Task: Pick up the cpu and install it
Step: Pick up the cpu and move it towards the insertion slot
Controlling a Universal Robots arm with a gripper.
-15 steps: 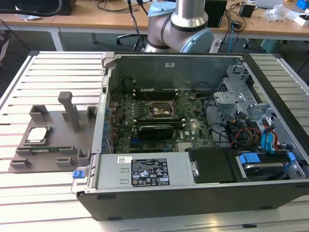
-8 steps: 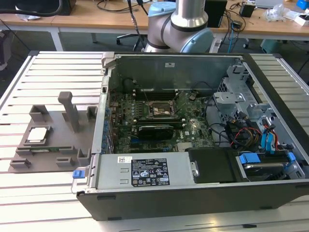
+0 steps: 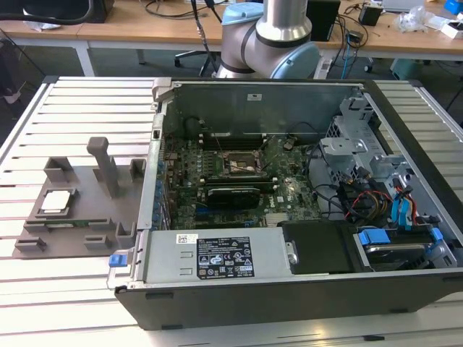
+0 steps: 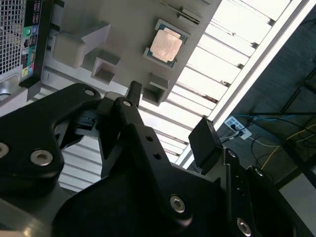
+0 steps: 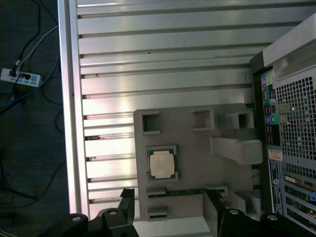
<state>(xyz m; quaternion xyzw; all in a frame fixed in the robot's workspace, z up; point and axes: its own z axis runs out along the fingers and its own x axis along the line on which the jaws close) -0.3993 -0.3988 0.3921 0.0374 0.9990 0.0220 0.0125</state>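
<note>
The end effector, jaws spread and empty, hovers over the grey fixture plate on the slatted bench. There the cpu lies flat in its recess. It is probably light, stiff and fragile, best pinched by opposite edges.

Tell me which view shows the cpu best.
First wrist view: the cpu is seen top-on, unobstructed, lying in the grey fixture plate. The second wrist view shows the cpu at a slant. The exterior view shows it small, at the exterior view's left.
</note>
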